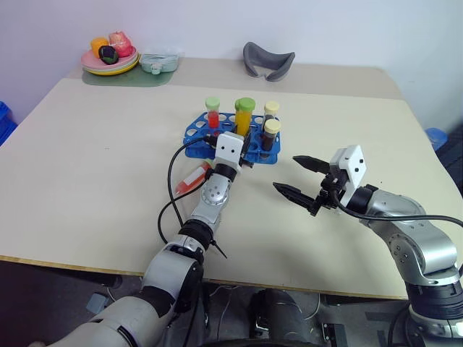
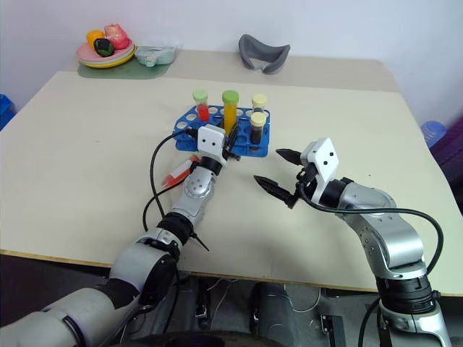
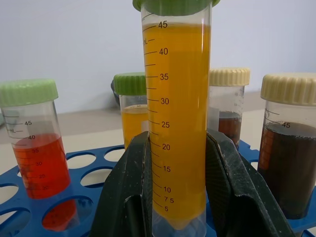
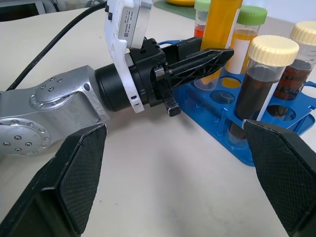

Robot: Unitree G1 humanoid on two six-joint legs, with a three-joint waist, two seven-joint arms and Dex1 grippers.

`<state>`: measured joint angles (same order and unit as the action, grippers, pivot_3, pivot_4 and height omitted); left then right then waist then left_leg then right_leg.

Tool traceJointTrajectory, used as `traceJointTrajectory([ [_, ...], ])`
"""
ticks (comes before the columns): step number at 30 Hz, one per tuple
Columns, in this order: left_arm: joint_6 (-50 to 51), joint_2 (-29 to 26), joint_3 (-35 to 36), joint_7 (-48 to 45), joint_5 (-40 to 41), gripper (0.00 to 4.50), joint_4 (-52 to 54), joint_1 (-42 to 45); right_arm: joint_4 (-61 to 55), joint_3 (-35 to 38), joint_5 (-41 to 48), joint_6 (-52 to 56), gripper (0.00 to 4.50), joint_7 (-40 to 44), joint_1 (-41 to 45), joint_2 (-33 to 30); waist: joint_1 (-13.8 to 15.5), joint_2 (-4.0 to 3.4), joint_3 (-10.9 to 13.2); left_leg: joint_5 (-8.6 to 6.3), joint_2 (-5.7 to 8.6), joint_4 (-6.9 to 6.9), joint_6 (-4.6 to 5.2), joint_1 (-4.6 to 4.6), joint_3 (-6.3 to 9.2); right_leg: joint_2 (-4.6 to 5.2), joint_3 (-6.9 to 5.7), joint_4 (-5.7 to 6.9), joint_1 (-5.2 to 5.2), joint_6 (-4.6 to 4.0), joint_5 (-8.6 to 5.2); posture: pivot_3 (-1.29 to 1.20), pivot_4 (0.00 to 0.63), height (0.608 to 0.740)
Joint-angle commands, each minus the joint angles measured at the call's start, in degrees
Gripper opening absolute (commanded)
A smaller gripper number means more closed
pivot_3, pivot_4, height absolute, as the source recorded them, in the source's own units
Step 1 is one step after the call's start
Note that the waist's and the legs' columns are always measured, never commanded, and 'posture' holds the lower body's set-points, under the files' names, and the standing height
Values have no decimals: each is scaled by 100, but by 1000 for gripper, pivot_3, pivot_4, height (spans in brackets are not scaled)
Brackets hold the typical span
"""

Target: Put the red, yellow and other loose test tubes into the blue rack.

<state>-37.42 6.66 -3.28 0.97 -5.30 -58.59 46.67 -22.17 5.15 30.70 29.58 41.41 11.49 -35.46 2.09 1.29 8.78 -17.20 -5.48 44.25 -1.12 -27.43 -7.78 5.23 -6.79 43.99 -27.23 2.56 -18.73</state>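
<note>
The blue rack stands mid-table. My left gripper is shut on a yellow-orange test tube with a green cap, upright, its conical tip down at the rack's top tier. Standing in the rack are a red tube, a second yellow tube and two dark brown tubes with cream caps. One more red tube lies loose on the table, partly hidden beside my left forearm. My right gripper hangs open and holds nothing, in front of the rack and to its right.
At the back left a plate of toy food and a pale green dish sit on a green mat. A grey curved object lies at the back centre. The table's front edge runs under both arms.
</note>
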Motion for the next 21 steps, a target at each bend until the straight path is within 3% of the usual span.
traceJointTrajectory([
  [1, -142, -60, -1, 140, -115, 943, -65, 121, -223, 112, 75, -55, 4500, 1, 25, 5, 0, 0, 0, 0, 0, 0, 0, 0, 0, 0, 0, 0, 0, 0, 0, 0, 150, 669],
  [21, -154, 32, 66, -136, 27, 943, 4, -51, -229, 122, 79, -54, 4500, -9, -13, 18, -1, 0, 0, 0, 0, 0, 0, 0, -1, 0, 0, 0, 0, 0, 0, 0, 150, 669],
])
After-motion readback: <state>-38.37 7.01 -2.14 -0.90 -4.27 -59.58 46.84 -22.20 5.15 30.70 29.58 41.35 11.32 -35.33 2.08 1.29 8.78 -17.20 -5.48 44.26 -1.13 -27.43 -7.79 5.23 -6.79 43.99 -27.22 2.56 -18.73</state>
